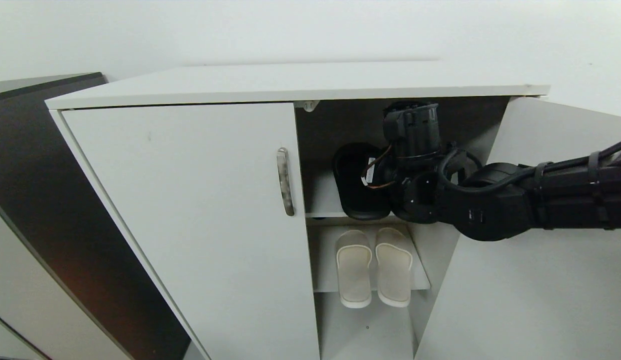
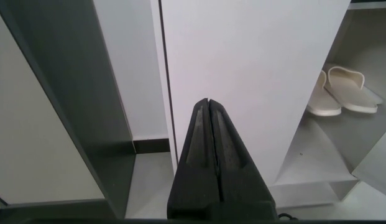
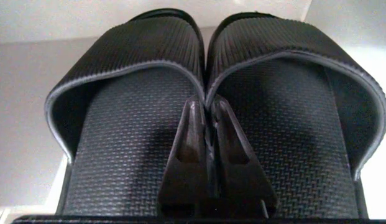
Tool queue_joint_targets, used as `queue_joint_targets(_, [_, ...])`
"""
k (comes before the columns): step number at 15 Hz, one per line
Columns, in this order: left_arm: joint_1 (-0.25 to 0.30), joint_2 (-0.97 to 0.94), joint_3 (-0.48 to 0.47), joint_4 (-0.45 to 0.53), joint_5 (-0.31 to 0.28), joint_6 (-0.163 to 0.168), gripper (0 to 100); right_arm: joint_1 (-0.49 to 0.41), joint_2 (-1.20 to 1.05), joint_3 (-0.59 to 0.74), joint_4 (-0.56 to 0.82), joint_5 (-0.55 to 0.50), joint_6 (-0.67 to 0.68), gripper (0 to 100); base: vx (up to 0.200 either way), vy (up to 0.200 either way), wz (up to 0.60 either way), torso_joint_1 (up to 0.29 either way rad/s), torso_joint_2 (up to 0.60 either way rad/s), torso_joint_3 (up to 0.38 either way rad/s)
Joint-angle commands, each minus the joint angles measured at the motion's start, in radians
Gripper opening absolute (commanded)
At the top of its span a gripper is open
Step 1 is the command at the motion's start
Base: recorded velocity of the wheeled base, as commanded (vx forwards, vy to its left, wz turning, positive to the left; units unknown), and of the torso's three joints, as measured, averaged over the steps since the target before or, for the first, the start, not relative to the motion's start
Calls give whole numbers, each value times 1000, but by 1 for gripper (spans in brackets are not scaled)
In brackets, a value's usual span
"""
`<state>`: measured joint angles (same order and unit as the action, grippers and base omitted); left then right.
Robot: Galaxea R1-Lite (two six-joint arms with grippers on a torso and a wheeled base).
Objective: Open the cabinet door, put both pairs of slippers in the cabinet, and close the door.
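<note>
The black slippers (image 3: 137,106) are showing ribbed straps and finely diamond-textured footbeds. The cream slippers (image 1: 373,267) are looking plain, and the white cabinet (image 1: 190,225) is carrying a brushed silver handle (image 1: 285,182).

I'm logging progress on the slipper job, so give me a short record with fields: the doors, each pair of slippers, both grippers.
left door: closed
right door: swung open
white slippers: side by side on the lower shelf
black slippers: at the upper shelf, pinched together at their inner edges
right gripper: shut on the black slippers
left gripper: shut, empty, facing the closed door
left to do: release the black pair, close the door
</note>
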<state>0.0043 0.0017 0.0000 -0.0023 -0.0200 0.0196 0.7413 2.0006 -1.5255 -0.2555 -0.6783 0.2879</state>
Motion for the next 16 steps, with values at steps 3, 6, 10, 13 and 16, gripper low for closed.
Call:
queue_joint_targets(3, [0, 0, 0, -1, 0, -1, 0, -10, 44, -51, 15, 0, 1, 0, 0, 0, 0, 0, 0, 0])
queue_joint_targets(6, [0, 0, 0, -1, 0, -1, 0, -14, 61, -56, 13, 8, 1, 0, 0, 0, 0, 0, 0, 0])
queue_joint_targets(10, [0, 0, 0, -1, 0, -1, 0, -25, 76, -58, 12, 19, 1, 0, 0, 0, 0, 0, 0, 0])
queue_joint_targets(13, [0, 0, 0, -1, 0, -1, 0, -30, 87, -62, 12, 17, 1, 0, 0, 0, 0, 0, 0, 0])
queue_joint_targets(16, [0, 0, 0, -1, 0, -1, 0, -33, 99, -64, 5, 16, 2, 0, 0, 0, 0, 0, 0, 0])
